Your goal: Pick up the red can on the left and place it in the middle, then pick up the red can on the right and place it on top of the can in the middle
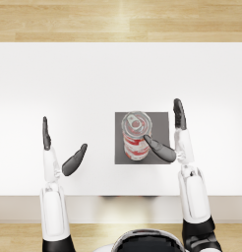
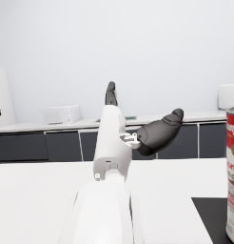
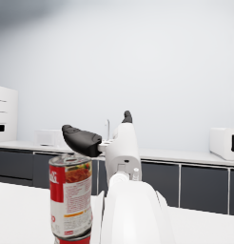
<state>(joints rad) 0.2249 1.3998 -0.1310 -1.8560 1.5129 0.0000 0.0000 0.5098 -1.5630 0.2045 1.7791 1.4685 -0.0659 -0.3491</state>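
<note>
Now stacked red cans (image 1: pixel 136 141) on dark mat (image 1: pixel 160 123), right hand (image 1: pixel 171 138) released just beside them, left hand (image 1: pixel 61 150) released, well apart on white bench (image 1: pixel 93 74).

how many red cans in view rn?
2. Both are on the dark grey square mat: upper red can stacked on the lower red can, mostly hidden beneath.

We are in a rendered kitchen. Behind our white tabletop (image 2: pixel 38 200) runs a counter with dark cabinets (image 3: pixel 204 186), a faucet (image 3: pixel 108 127) and white appliances (image 2: pixel 62 114). Wood floor (image 1: pixel 118 19) lies beyond.
</note>
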